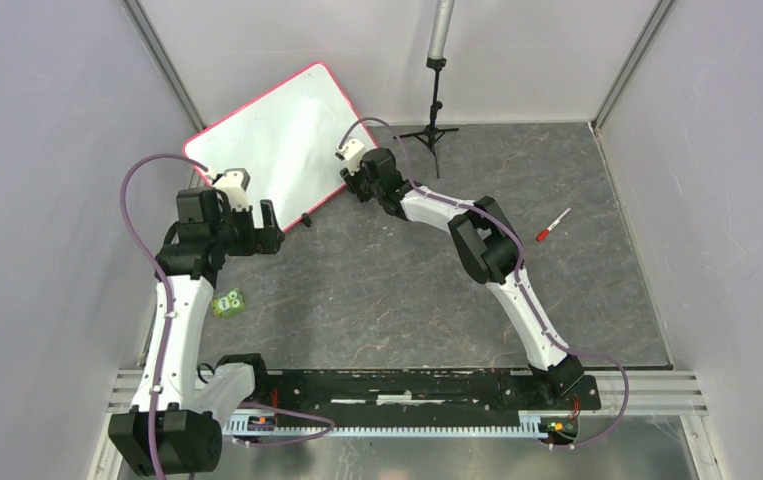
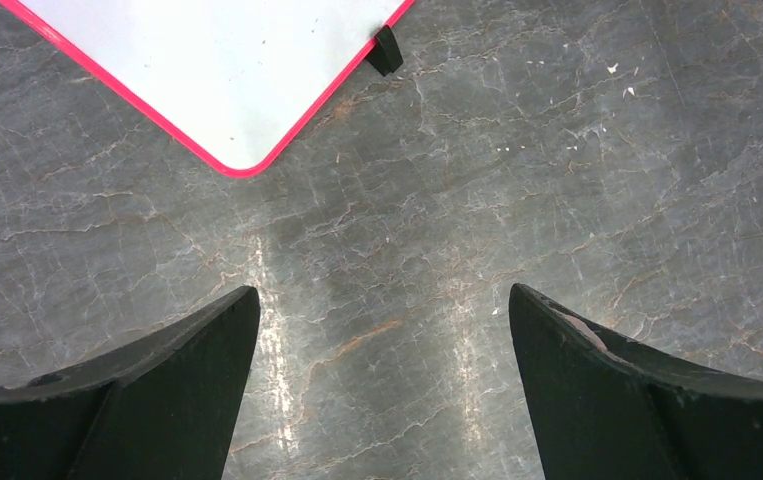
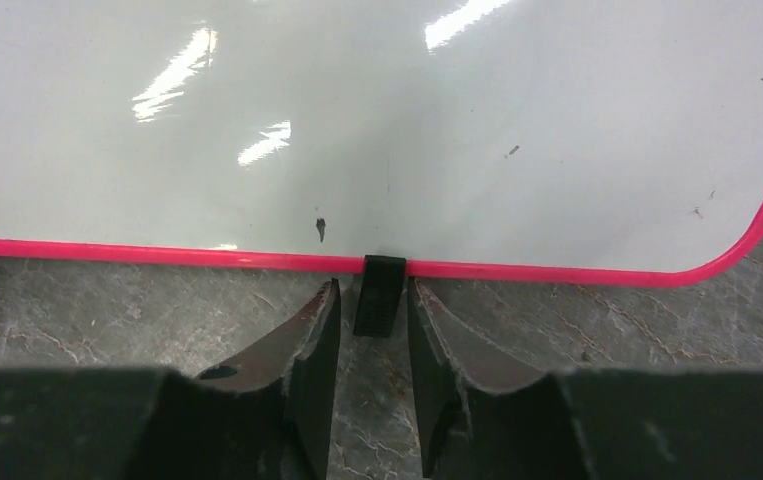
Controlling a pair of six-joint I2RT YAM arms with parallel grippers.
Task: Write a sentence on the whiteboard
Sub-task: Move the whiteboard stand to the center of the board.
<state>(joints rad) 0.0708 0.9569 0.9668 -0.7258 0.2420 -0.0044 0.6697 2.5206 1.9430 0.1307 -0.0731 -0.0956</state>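
Observation:
The whiteboard (image 1: 277, 140) lies tilted at the table's back left, white with a red-pink rim. No sentence is written yet; the board surface (image 3: 377, 120) that shows bears only small dark specks. My right gripper (image 3: 373, 285) is at the board's right edge (image 1: 345, 180). Its jaws are narrowly open on either side of a small black clip (image 3: 379, 300), with a sliver of gap beside it. My left gripper (image 2: 383, 290) hangs wide open over bare table just off the board's near corner (image 2: 242, 165), holding nothing.
A red marker (image 1: 554, 224) lies on the grey table at the right, away from both arms. A small green object (image 1: 228, 303) sits by the left arm. A black tripod stand (image 1: 435, 110) rises to the right of the board. A second clip (image 2: 387, 50) pokes from the rim.

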